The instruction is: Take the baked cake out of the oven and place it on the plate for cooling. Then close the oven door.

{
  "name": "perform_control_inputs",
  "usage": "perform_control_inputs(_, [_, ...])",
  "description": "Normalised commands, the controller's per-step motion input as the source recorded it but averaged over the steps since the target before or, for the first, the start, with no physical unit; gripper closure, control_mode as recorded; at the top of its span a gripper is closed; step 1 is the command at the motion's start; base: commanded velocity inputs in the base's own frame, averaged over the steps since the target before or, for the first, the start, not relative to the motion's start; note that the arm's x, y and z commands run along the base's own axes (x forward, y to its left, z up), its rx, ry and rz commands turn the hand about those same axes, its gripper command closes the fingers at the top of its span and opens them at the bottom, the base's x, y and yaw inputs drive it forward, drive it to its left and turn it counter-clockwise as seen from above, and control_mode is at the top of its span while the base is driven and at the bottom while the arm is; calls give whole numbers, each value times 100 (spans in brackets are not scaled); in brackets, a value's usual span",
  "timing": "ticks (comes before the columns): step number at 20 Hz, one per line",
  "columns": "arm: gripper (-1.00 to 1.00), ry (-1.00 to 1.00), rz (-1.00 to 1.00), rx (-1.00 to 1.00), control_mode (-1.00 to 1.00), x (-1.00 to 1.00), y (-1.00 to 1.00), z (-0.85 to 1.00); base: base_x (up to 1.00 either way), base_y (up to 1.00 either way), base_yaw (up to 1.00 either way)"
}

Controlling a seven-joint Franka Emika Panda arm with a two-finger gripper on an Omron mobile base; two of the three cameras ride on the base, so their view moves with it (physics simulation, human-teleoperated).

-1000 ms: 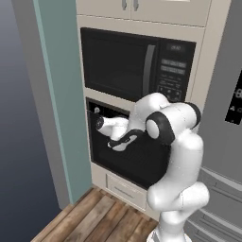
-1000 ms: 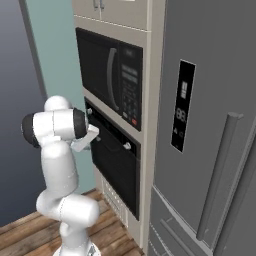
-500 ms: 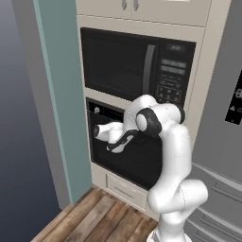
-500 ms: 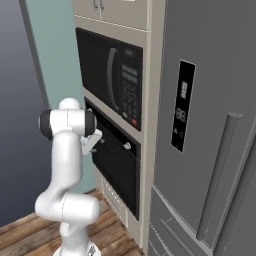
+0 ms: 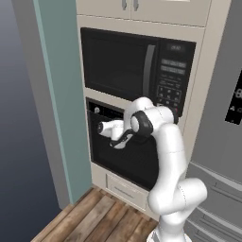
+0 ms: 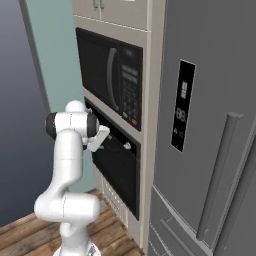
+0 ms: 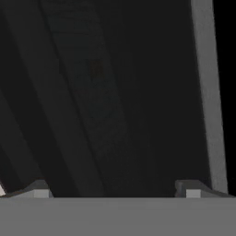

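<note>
The black oven (image 5: 109, 111) sits under the microwave with its oven door (image 5: 127, 164) upright and shut, also seen side-on as the oven door (image 6: 119, 175). My gripper (image 5: 113, 136) is pressed up to the top left of that door, close to the control strip. From the right the gripper (image 6: 101, 135) points into the door's upper edge near a silver knob (image 6: 127, 146). In the hand view the gripper (image 7: 114, 191) is open, fingertips (image 7: 39, 188) wide apart, with a dark bar (image 7: 92, 92) running slantwise between them. The cake and the plate are out of view.
A black microwave (image 5: 127, 61) with a keypad fills the cabinet above the oven. A grey fridge (image 6: 210, 125) stands to the right. A teal wall panel (image 5: 56, 94) bounds the left, a drawer (image 5: 124, 189) sits below the oven, and the floor (image 5: 94, 217) is wood.
The arm's elbow has swung left and in toward the oven, and the hand has crept slightly closer to the door's top left. The door has stayed shut.
</note>
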Motion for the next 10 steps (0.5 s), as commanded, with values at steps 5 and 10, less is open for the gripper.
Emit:
perform_control_inputs(5, [-100, 7, 10, 0, -100, 43, -24, -35, 0, 0, 0])
perform_control_inputs(10, [-100, 6, 9, 0, -100, 29, -16, -32, 0, 0, 0])
